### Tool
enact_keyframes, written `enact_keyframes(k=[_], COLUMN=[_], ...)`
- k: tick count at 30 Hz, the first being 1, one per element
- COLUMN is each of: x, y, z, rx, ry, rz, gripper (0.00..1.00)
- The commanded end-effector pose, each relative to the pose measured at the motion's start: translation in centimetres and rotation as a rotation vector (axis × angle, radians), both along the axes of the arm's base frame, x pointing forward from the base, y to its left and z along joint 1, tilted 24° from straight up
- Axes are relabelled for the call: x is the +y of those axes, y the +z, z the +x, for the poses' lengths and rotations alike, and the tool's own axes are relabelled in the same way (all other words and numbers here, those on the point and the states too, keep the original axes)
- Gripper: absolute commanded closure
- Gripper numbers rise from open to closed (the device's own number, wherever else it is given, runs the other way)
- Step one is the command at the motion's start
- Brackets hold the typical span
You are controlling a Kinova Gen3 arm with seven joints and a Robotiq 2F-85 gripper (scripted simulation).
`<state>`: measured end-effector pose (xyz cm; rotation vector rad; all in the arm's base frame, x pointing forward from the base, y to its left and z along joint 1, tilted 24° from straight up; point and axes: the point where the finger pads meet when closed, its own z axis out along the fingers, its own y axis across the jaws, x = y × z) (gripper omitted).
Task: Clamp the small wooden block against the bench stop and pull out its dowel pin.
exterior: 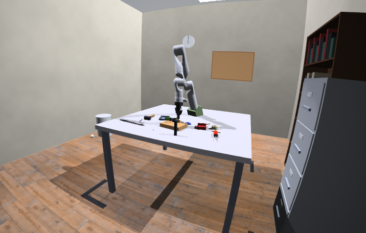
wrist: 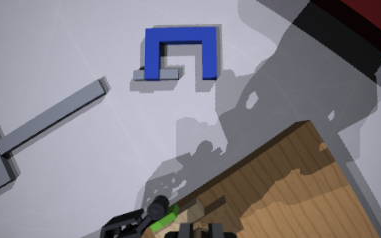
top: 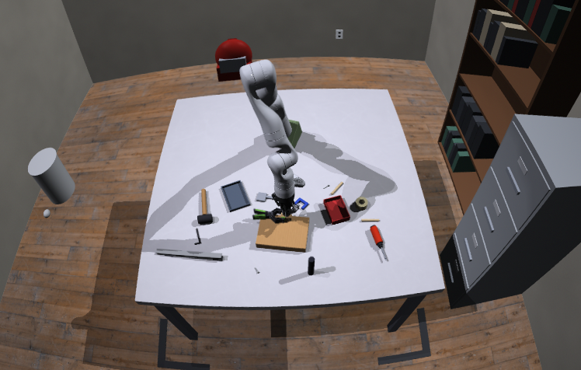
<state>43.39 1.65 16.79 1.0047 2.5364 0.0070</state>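
My gripper (top: pixel 286 215) (exterior: pixel 177 117) (wrist: pixel 200 230) points down over the back edge of the bench board (top: pixel 282 238) (wrist: pixel 324 185). It is shut on the dowel pin (wrist: pixel 200 233), of which only a small brown part shows between the fingertips. The small light wooden block (wrist: pixel 191 212) lies on the board under the fingers, partly hidden. The brown bench stop (wrist: pixel 215 204) is beside it. The spring clamp (top: pixel 276 215) (wrist: pixel 124 223) is at the block, with green handles to the left and a green pad by the block. Its other jaw, the hole and any gap at the stop are hidden.
A blue U-shaped piece (top: pixel 302 201) (wrist: pixel 181 35) and a grey flat tool (top: pixel 262 197) (wrist: pixel 54 117) lie behind the board. A red tray (top: pixel 336 209) is right, a dark tray (top: pixel 235 196) and mallet (top: pixel 204 207) left. A black cylinder (top: pixel 311 266) stands in front.
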Motion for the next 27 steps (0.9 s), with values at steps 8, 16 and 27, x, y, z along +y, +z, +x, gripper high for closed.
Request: enact_keyframes(k=[8, 16, 27], x=[0.0, 0.0, 0.01], y=[0.09, 0.12, 0.14], z=[0.01, 0.0, -0.01], rx=[-0.01, -0.014, -0.005], ry=[-0.053, -0.08, -0.021], rz=[0.022, 0.033, 0.009], gripper=[0.9, 0.9, 0.9])
